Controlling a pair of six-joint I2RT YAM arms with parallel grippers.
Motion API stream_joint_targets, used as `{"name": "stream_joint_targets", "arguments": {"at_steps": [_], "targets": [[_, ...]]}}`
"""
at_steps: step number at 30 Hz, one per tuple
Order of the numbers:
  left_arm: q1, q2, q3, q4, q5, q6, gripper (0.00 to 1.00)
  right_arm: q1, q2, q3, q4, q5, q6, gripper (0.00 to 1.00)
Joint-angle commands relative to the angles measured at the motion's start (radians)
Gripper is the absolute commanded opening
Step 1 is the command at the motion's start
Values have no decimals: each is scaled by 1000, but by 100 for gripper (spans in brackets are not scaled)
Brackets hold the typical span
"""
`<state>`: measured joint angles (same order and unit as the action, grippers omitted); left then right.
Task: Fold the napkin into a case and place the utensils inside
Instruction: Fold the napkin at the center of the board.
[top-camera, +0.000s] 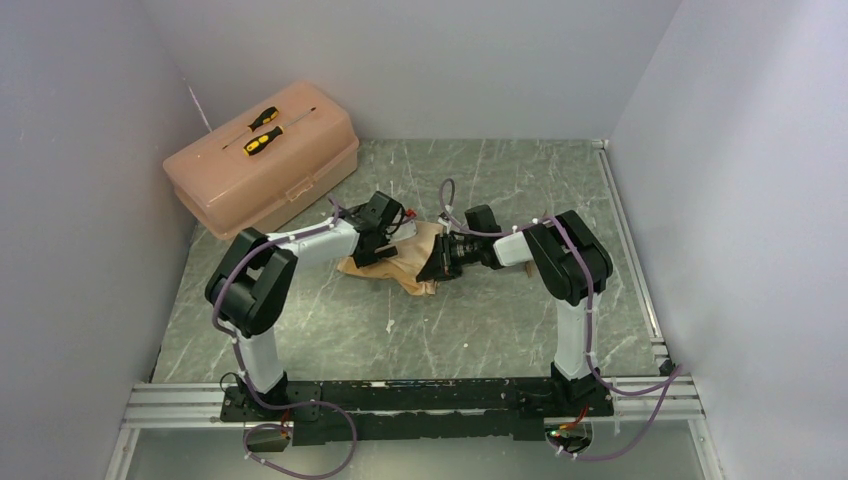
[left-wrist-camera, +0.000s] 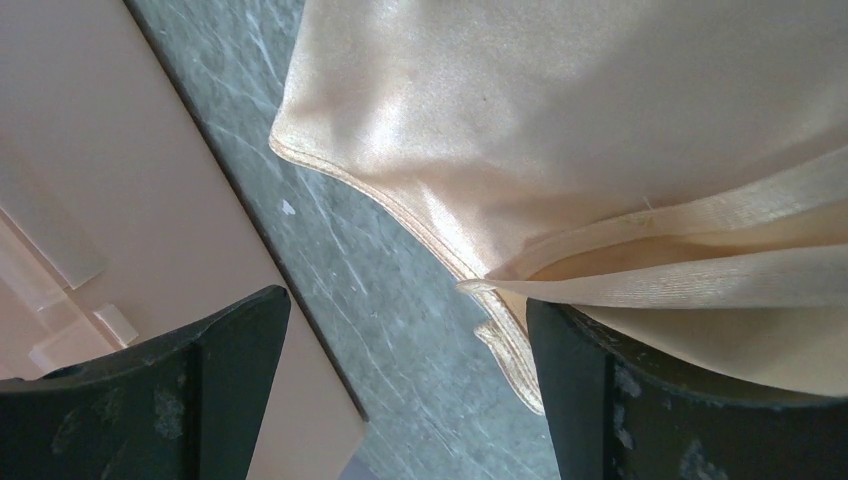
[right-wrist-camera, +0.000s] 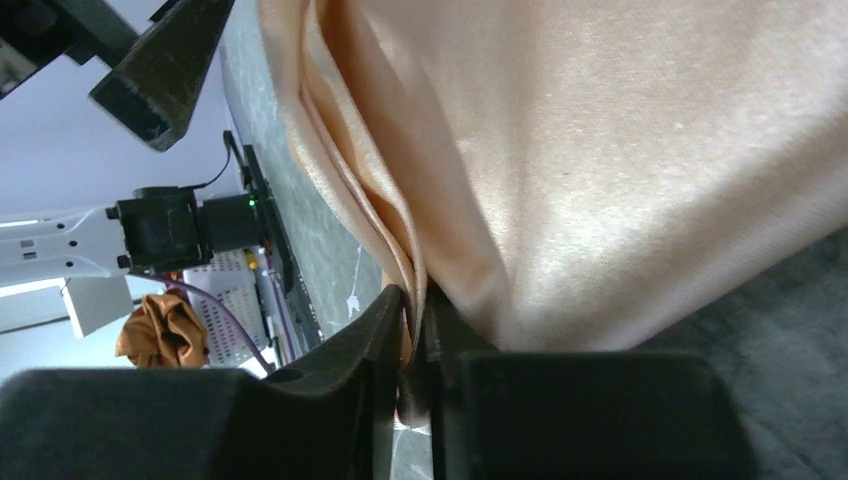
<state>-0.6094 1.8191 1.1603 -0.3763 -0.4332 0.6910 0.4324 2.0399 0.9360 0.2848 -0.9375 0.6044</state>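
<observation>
Marble table (top-camera: 500, 320): one napkin (top-camera: 408, 262), one toolbox (top-camera: 262, 172), two screwdrivers (top-camera: 259, 145).

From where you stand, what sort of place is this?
Probably a robot test booth: plain white walls box in a marbled table, two arms are bolted to a metal rail, and a pink toolbox carrying screwdrivers sits in the corner.

The napkin (left-wrist-camera: 560, 110) is seen as glossy peach satin cloth, smooth, softly creased and edged with a stitched hem. The counter (left-wrist-camera: 390, 330) is finished like grey-green marbled stone, matt and veined in white. The toolbox (top-camera: 262, 160) is made of smooth pink plastic with a faint sheen. The fingers (left-wrist-camera: 200, 400) are shown as matt black plastic, scuffed pale.
</observation>
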Motion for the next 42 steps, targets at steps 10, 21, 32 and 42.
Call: {"name": "stream_joint_targets", "arguments": {"at_steps": [10,21,32,42], "targets": [[26,37,-40,-35,17,-111,94,-6,-138,-17,188,12,73,58],[43,34,24,-113,95,-166,94,-7,-376,-37,-46,243,-161,100],[42,-26,173,-313,206,-235,94,3,-597,-90,-82,471,-229,100],[44,-101,326,-501,350,-275,94,53,-642,-47,-242,793,-209,100]]}}
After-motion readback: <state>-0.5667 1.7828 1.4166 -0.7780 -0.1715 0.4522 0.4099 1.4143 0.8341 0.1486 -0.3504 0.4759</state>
